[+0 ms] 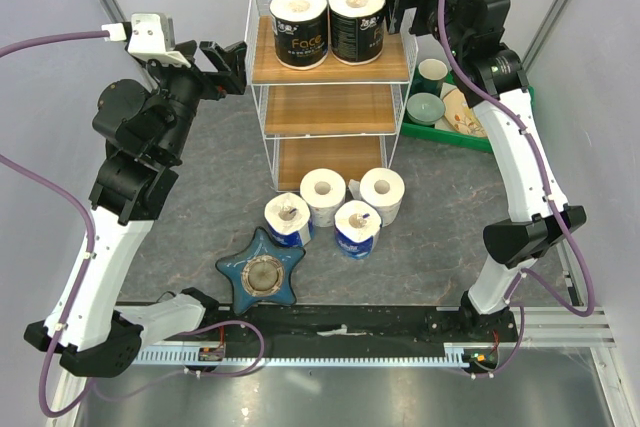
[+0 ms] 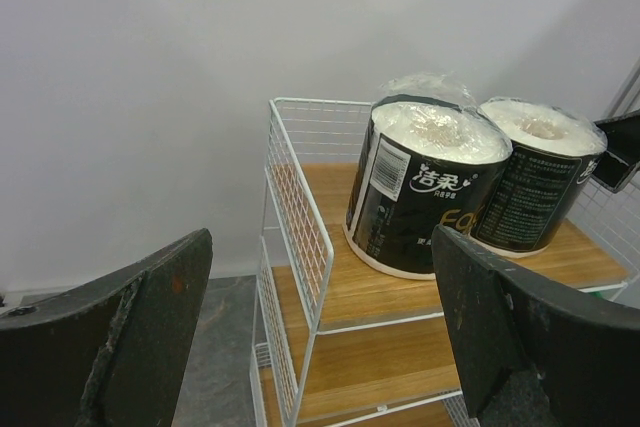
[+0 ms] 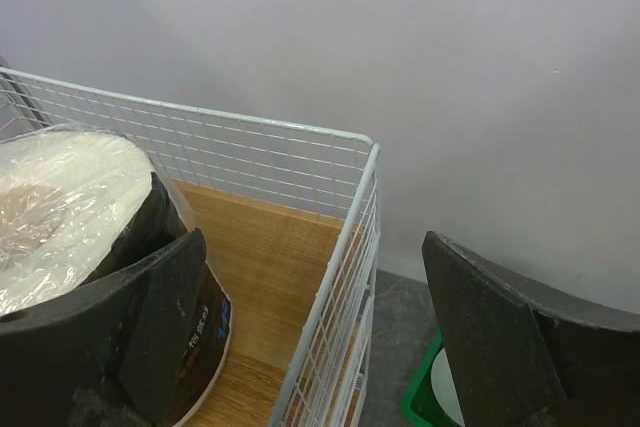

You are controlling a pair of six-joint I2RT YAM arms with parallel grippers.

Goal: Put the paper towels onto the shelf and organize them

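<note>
The shelf (image 1: 330,107) stands at the back centre. Two black-wrapped paper towels (image 1: 300,29) (image 1: 357,23) stand upright side by side on its top tier. On the table in front of it stand two white rolls (image 1: 323,192) (image 1: 382,194) and two blue-white rolls (image 1: 288,219) (image 1: 357,229). My left gripper (image 1: 238,67) hovers open and empty just left of the top tier. Its wrist view shows the shelf's wire side (image 2: 300,212) and both black rolls (image 2: 425,187) (image 2: 535,177). My right gripper (image 1: 403,9) is open and empty at the top tier's right edge, next to a black roll (image 3: 70,207).
A blue star-shaped dish (image 1: 263,269) lies on the table near the front, left of the loose rolls. A green tray (image 1: 490,139) of cups and dishes sits right of the shelf, below my right arm. The shelf's wire side (image 3: 335,297) shows between my right fingers.
</note>
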